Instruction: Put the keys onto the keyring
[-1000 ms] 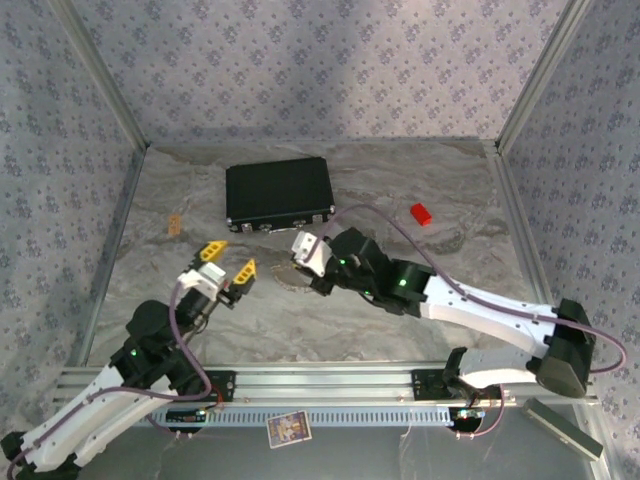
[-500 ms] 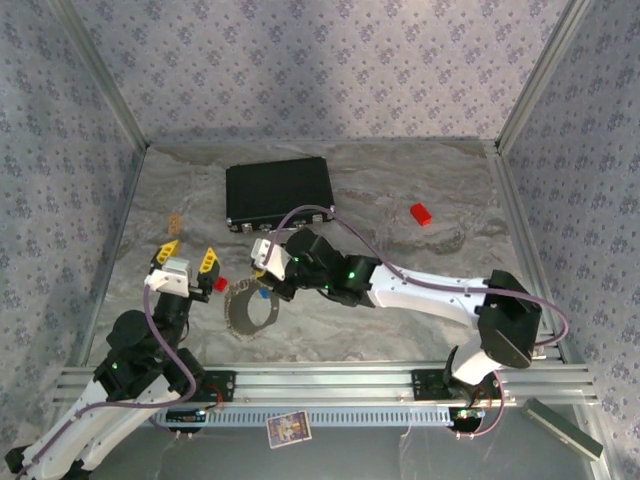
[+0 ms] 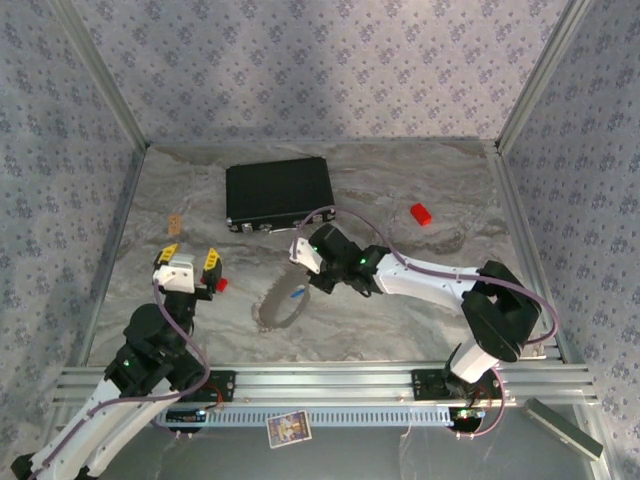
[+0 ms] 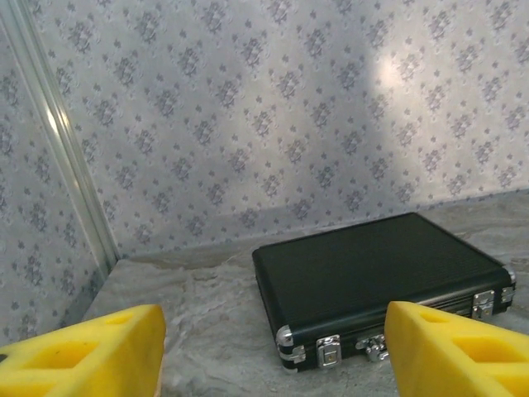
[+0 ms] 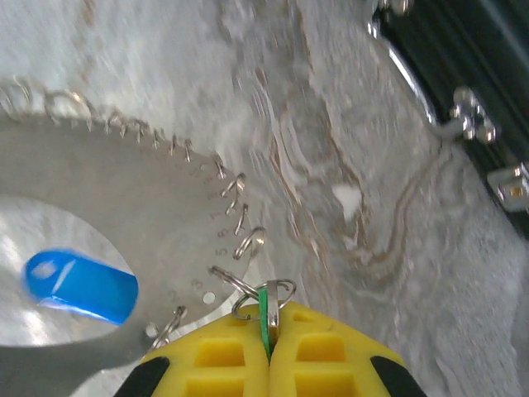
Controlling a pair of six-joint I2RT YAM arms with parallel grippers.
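Observation:
My right gripper [image 5: 269, 321] is shut on the green key [image 5: 264, 308], whose small metal ring hooks onto a wire clip at the edge of the keyring [image 5: 124, 194], a pale grey band with a row of clips. The blue key [image 5: 80, 286] lies on the table inside the loop. From above, the right gripper [image 3: 310, 275] sits at the upper right edge of the keyring [image 3: 272, 311], with the blue key [image 3: 296, 294] beside it. My left gripper [image 3: 190, 262] stands open to the left, apart from the keyring. In the left wrist view the left gripper [image 4: 273, 364] holds nothing.
A black case [image 3: 278, 192] with metal latches lies at the back, also ahead of the left fingers [image 4: 372, 277]. A red block [image 3: 421, 213] lies at the right. A small tan piece [image 3: 175, 222] is near the left wall. Patterned walls enclose the table.
The right gripper has moved back to the right, dragging the keyring and blue key with it and tilting the loop. The left arm pulled back left and its jaws widened slightly.

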